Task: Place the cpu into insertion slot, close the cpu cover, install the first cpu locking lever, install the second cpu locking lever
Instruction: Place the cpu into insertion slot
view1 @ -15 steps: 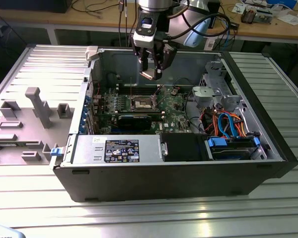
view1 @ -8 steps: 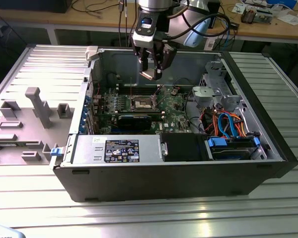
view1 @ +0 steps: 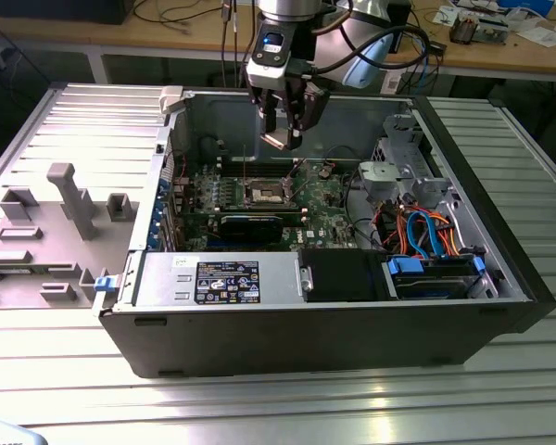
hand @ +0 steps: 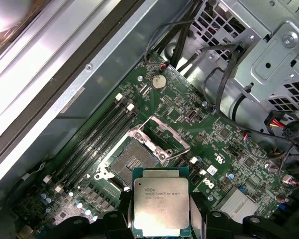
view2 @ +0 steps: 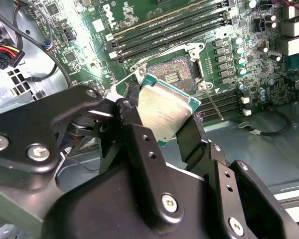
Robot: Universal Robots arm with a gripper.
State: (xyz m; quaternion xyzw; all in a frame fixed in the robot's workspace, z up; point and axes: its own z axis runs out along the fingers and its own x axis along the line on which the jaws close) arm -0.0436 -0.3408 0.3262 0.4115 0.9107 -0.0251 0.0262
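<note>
My gripper (view1: 284, 130) hangs over the open computer case, shut on the cpu (view1: 279, 142), a flat square chip with a silvery-tan top. In both wrist views the cpu (hand: 161, 201) (view2: 164, 112) sits clamped by its edges between the black fingers (view2: 132, 122), held above the board and not touching it. The insertion slot (hand: 132, 158) (view2: 175, 73) (view1: 264, 193) lies bare on the green motherboard, a little ahead of the chip. The cpu cover (hand: 163, 134) stands raised at the slot's right edge. A thin metal lever (view2: 214, 105) sticks out beside the slot.
Long memory slots (hand: 97, 137) flank the socket. A black card (view1: 252, 224) lies just in front of it. A drive cage (view1: 403, 167) and coloured cables (view1: 426, 232) fill the exterior view's right. Case walls (view1: 181, 139) ring the board. A grey fixture panel (view1: 60, 218) lies outside.
</note>
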